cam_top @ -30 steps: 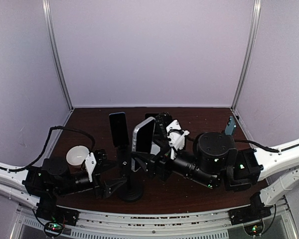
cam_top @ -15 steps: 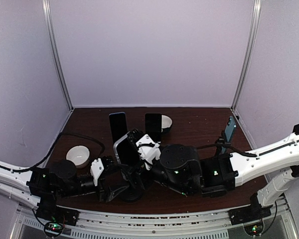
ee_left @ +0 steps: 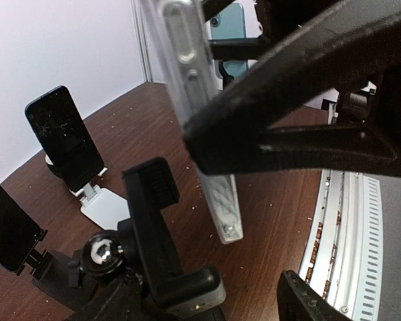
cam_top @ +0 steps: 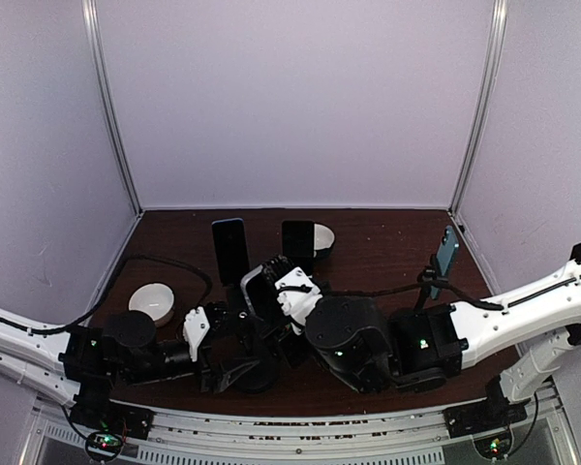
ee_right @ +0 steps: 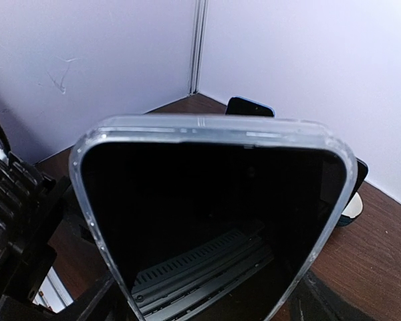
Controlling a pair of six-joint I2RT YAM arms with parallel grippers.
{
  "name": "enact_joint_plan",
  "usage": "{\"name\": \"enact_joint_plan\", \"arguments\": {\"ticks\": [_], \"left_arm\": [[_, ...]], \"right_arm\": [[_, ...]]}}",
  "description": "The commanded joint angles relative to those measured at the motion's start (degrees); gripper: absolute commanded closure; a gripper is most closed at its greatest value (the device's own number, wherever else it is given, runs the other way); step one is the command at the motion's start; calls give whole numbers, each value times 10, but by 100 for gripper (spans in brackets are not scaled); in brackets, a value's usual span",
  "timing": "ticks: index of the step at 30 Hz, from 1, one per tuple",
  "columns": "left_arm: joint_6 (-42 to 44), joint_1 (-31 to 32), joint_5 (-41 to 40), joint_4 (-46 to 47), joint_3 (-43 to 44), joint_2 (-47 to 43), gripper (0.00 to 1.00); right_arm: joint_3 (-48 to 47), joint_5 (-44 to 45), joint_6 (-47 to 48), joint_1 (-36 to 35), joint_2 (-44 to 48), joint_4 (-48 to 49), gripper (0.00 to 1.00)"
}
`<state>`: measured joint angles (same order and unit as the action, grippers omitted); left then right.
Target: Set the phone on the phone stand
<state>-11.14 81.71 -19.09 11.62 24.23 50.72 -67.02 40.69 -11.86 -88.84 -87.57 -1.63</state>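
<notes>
**Item:** phone point(ee_right: 214, 221), dark screen, clear case.

**Location:** off the table point(cam_top: 387, 242), carried in the air just beside the upper part of the phone stand point(ee_left: 150, 200). It is not seated. In the left wrist view its metal edge hangs tilted next to the stand's black ridged cradle, with the lower corner near the cradle but apart from it.

**Right gripper** point(ee_right: 207, 304): 2 fingers closed across the phone's width. They stand wide only because the phone is wide.

**Left gripper** point(ee_left: 210, 301): 2 fingers spread either side of the stand's lower part. A gap shows on 1 side, so it grips nothing.

**Step in hand (judged):** lining the phone up with the cradle, ahead of lowering it in.

**Handling notes (judged):**
1. Match the phone's tilt to the cradle's back before descending. A corner-first entry is likely to catch on the ridges.
2. Steady the stand first. It is tall on a small foot and may tip or swivel under a sideways push, and the left fingers are well placed to close on it.
3. Lower slowly until the bottom edge rests in the cradle.
4. Open the right fingers only once the phone bears on the stand, then draw back without dragging the case.

**Nearby:** another phone on its own stand point(ee_left: 60, 134) and a white bowl point(cam_top: 155, 300), both well apart from the work.
</notes>
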Motion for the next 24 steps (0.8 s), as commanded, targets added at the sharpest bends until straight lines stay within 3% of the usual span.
{"name": "enact_joint_plan", "arguments": {"ticks": [1,9,17,24], "left_arm": [[-6,-2,-32,61,23,20,26],[-6,-1,-55,123,8,44,28],[3,-2,-74,93,17,41,34],[-13,-1,-84,18,12,-18,32]], "right_arm": [[-25,50,-15,-7,-18,48,100],[-25,35,-3,-20,-51,95,100],[-27,54,1,-36,-43,113,100],[47,80,-24,-36,35,93,100]]}}
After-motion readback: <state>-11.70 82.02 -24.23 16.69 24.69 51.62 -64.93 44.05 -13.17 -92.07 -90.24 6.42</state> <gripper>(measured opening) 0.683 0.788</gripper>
